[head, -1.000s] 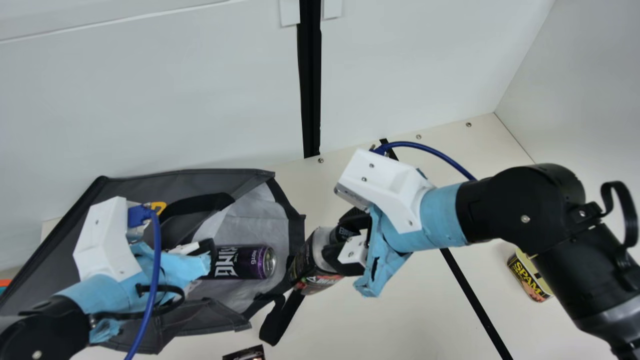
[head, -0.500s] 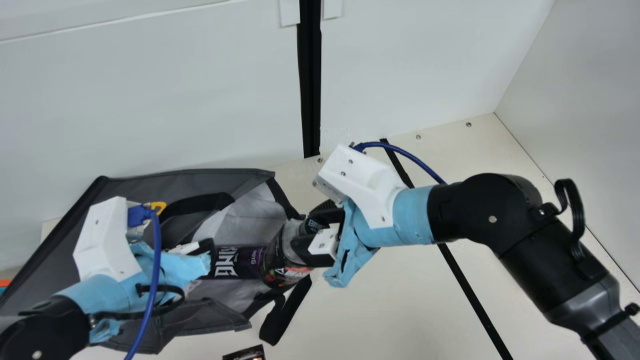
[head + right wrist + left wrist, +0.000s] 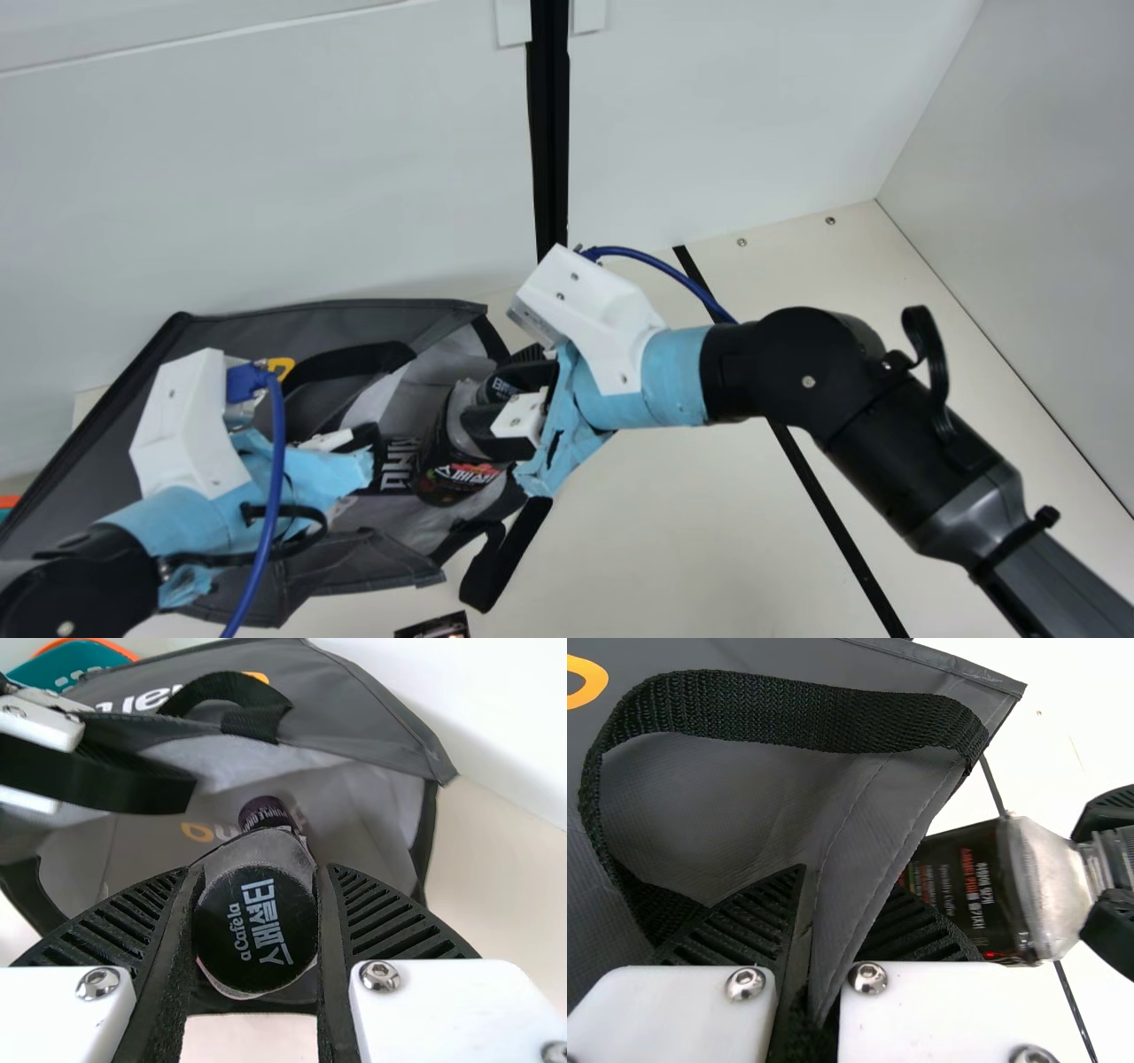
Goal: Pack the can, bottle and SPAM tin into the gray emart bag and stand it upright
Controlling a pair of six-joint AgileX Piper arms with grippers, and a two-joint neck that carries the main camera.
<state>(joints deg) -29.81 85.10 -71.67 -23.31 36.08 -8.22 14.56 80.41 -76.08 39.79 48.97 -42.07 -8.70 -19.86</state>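
Bottle (image 3: 450, 447) points base-first into the mouth of the gray emart bag (image 3: 266, 332); right gripper (image 3: 260, 881) clasps its cap (image 3: 255, 935), likely leaving the base free to enter; left gripper (image 3: 846, 895) pinches the rim (image 3: 899, 859), presumably bracing the opening; can (image 3: 397, 465) lies inside.

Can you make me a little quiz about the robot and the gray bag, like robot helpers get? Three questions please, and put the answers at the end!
1. True or false: the bag is standing upright.

2. What is the right gripper holding?
A) the SPAM tin
B) the bottle
C) the bag

3. Fill in the missing word: a purple ____ is lying inside the bag.

Key: 1. False; 2. B; 3. can
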